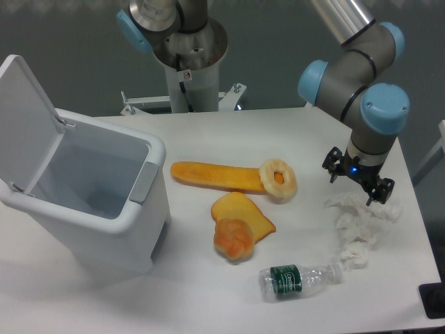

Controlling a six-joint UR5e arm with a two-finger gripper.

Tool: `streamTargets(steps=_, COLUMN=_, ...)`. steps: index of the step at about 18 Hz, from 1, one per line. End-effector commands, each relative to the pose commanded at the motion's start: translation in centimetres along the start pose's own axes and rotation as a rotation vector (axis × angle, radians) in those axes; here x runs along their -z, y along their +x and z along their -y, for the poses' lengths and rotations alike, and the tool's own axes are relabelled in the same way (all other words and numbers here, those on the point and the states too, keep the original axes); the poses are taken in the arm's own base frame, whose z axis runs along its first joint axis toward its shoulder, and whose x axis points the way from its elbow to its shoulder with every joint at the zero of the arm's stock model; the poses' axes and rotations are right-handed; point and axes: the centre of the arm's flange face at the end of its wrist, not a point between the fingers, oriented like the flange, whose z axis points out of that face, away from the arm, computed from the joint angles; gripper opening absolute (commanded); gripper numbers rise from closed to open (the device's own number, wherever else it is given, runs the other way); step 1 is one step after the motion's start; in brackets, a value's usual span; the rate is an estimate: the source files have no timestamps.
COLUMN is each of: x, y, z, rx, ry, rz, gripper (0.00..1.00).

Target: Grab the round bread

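Claw (357,182) spread, holding nothing, above crumpled tissue (361,226), well apart from round bread (233,239)

Arm: we observed one arm entering from the upper right of the view, its silver tube running down to grey joints with blue caps.
Base column: we noted a second grey and blue joint on a pale column at the top centre.
Wrist: the last joint pointed down over the right part of the table, a small blue light showing on its lower end.
Gripper (359,186): we found it black, two-fingered, aimed downward and slightly tilted.
Jaws: the fingers stood apart, with nothing between them.
Contact: the fingertips touched nothing beneath.
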Motion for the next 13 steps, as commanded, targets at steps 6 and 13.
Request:
streamTargets(steps=6, x=-1.0, y=0.5, z=0.9, rx=0.036, ry=-0.001, rz=-0.021, gripper=1.00)
streamTargets(steps=13, x=-2.2, y=3.1, z=3.0, rx=0.188, ry=0.023, rz=-0.052, gripper=1.00)
